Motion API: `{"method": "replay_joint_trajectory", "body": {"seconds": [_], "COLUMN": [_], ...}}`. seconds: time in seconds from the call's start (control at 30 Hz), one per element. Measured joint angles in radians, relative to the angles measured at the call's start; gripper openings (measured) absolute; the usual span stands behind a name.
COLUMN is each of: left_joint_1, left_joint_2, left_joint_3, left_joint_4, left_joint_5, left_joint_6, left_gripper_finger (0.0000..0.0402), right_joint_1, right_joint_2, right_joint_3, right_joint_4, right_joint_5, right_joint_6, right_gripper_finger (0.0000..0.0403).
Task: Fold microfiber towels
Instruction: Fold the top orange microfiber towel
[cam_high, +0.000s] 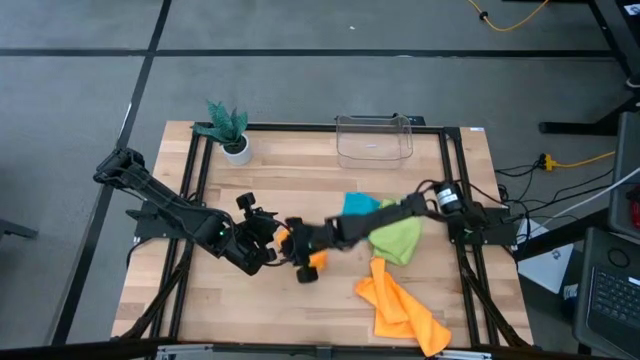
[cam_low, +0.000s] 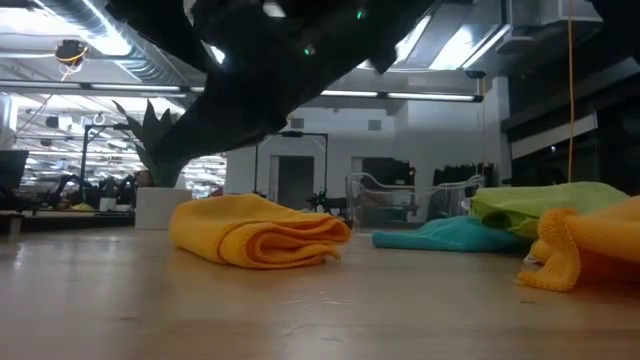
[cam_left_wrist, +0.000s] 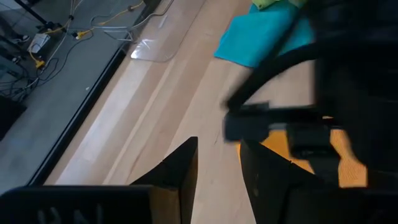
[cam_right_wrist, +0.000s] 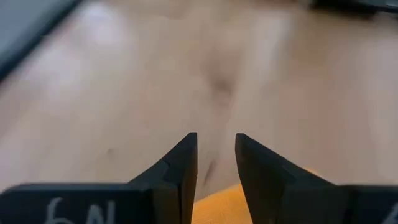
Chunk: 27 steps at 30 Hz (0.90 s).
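Note:
A folded orange towel (cam_low: 260, 232) lies on the table's middle; my right gripper hovers above it, the left one higher up. It also shows in the high view (cam_high: 316, 258). My left gripper (cam_high: 270, 250) comes from the left, my right gripper (cam_high: 300, 262) from the right. Both are slightly open and empty. In the right wrist view the orange towel (cam_right_wrist: 217, 205) shows below the fingers. A teal towel (cam_high: 360, 205), a lime green towel (cam_high: 398, 238) and a second, crumpled orange towel (cam_high: 400, 310) lie on the table's right half.
A clear plastic bin (cam_high: 373, 140) stands at the far edge, and a small plant in a white pot (cam_high: 232, 135) stands at the far left. The two arms cross close together over the table's middle. Bare wood shows at the near left (cam_high: 220, 310).

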Motion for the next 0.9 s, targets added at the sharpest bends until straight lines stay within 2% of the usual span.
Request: {"method": "replay_joint_trajectory", "body": {"seconds": [0.2, 0.3, 0.43, 0.53, 0.67, 0.8, 0.9], "left_joint_1": [0.0, 0.0, 0.0, -0.001, -0.005, -0.005, -0.005], "left_joint_2": [0.0, 0.0, 0.0, 0.0, 0.0, 0.0, 0.0], "left_joint_3": [0.0, 0.0, 0.0, 0.0, 0.001, 0.001, 0.001], "left_joint_4": [0.0, 0.0, 0.0, 0.001, 0.005, 0.01, 0.011], "left_joint_5": [0.0, 0.0, 0.0, 0.0, 0.0, 0.0, 0.0], "left_joint_6": [0.0, 0.0, -0.001, -0.005, -0.006, -0.01, -0.028], "left_gripper_finger": [0.0112, 0.0112, 0.0112, 0.0112, 0.0112, 0.0112, 0.0112], "right_joint_1": [-0.097, -0.136, -0.174, -0.202, -0.212, -0.194, -0.176], "right_joint_2": [0.0, -0.003, -0.023, -0.068, -0.118, -0.178, -0.25], "right_joint_3": [0.006, 0.009, 0.008, 0.001, -0.033, -0.08, -0.157], "right_joint_4": [0.013, 0.0, -0.164, -0.305, -0.348, -0.482, -0.537], "right_joint_5": [-0.626, -0.772, -0.752, -0.663, -0.484, -0.431, -0.343], "right_joint_6": [0.055, 0.109, 0.059, 0.029, 0.12, 0.108, 0.146], "right_gripper_finger": [0.0111, 0.0111, 0.0111, 0.0111, 0.0111, 0.0111, 0.0111]}}
